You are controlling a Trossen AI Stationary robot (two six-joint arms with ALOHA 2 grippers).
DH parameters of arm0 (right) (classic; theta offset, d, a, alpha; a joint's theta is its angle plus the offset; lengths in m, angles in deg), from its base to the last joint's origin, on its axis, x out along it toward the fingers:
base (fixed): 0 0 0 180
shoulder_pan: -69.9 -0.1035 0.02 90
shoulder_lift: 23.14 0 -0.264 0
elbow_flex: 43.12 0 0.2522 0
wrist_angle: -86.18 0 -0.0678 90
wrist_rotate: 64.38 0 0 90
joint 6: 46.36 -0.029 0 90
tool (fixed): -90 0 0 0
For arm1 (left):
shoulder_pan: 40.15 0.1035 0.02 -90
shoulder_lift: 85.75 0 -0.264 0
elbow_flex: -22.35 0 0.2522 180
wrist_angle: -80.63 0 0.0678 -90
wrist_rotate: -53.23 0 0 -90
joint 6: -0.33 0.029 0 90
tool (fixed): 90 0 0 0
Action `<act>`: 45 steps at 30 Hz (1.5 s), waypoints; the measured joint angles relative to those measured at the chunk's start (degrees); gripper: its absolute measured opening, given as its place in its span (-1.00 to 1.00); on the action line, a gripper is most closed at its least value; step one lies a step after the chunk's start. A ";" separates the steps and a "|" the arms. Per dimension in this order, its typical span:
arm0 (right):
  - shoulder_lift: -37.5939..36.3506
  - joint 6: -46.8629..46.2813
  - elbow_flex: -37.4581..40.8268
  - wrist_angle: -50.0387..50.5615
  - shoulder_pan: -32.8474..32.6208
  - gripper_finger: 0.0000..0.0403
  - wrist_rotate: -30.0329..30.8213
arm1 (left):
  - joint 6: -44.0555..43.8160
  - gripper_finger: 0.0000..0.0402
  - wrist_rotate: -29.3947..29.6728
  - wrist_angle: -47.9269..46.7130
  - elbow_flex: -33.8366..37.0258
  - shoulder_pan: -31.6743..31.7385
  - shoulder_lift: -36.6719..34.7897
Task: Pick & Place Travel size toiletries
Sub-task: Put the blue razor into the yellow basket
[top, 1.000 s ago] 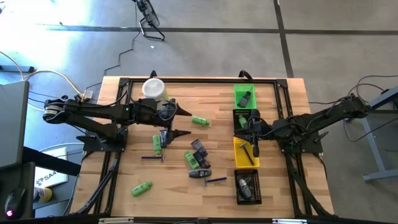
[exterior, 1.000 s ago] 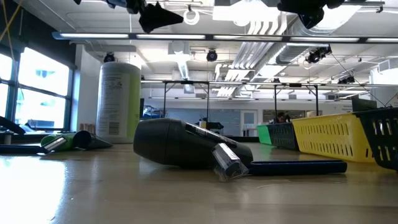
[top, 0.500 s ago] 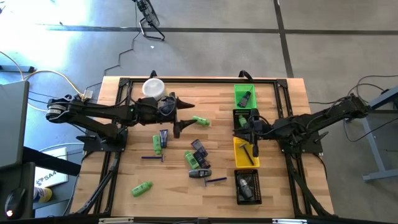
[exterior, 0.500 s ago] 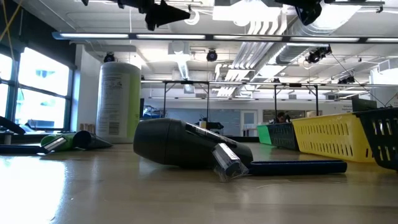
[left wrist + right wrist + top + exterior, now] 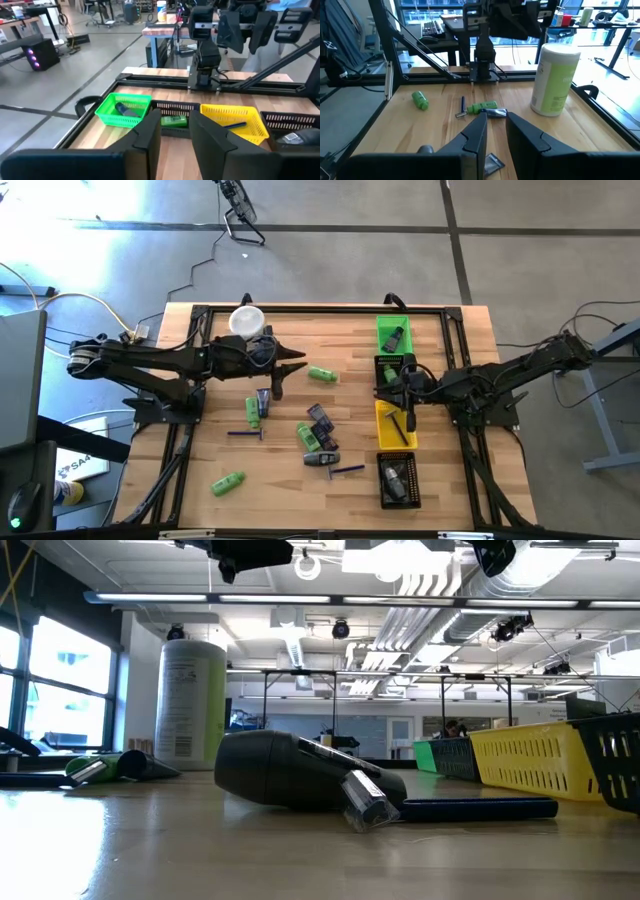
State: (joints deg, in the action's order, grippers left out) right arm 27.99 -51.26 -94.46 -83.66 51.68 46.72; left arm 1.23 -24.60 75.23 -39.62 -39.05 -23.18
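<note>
- The travel size toiletries (image 5: 318, 435) lay scattered mid-table: green mini bottles, dark tubes, thin sticks.
- They looked light and rigid, likely slick and prone to rolling; a grasp across the body's middle seemed soundest.
- The left gripper (image 5: 290, 366) hung above the table near one green bottle (image 5: 321, 374), fingers narrowly apart, holding nothing.
- The right gripper (image 5: 392, 387) waited over the bins (image 5: 393, 423), fingers narrowly apart, empty.

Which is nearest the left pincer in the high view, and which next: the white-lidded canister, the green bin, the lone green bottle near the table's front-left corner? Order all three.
From the left pincer:
1. White-lidded canister, just behind it on the left.
2. Green bin, across at the back right.
3. Lone green bottle, far off at the front left.
</note>
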 joint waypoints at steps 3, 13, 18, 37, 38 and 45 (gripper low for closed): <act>0.00 0.00 0.00 -0.57 0.00 -0.68 0.01 | -0.54 -0.56 -1.25 -1.10 -0.02 0.00 0.30; 0.72 0.00 0.00 -0.98 0.00 -0.68 -0.02 | -2.96 -0.57 -0.63 -16.98 0.02 -0.09 -7.46; 1.67 0.09 -0.02 -0.91 0.02 -0.68 -0.01 | -4.95 -0.57 -0.30 -26.94 0.00 -3.30 -13.95; 2.60 0.34 0.00 -1.35 0.00 -0.68 -0.03 | -29.28 -0.57 4.40 -62.47 0.02 -23.44 -11.39; 2.60 0.32 -0.01 -1.34 0.01 -0.68 -0.01 | -29.26 -0.57 3.74 -63.00 0.02 -24.14 -10.87; 2.60 0.26 -0.02 -1.16 0.02 -0.68 -0.03 | -28.34 -0.57 1.54 -64.57 0.02 -28.55 -6.09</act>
State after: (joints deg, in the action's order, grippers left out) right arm 30.59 -51.00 -94.48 -84.83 51.70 46.68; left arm -27.11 -23.07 10.66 -39.60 -67.60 -29.27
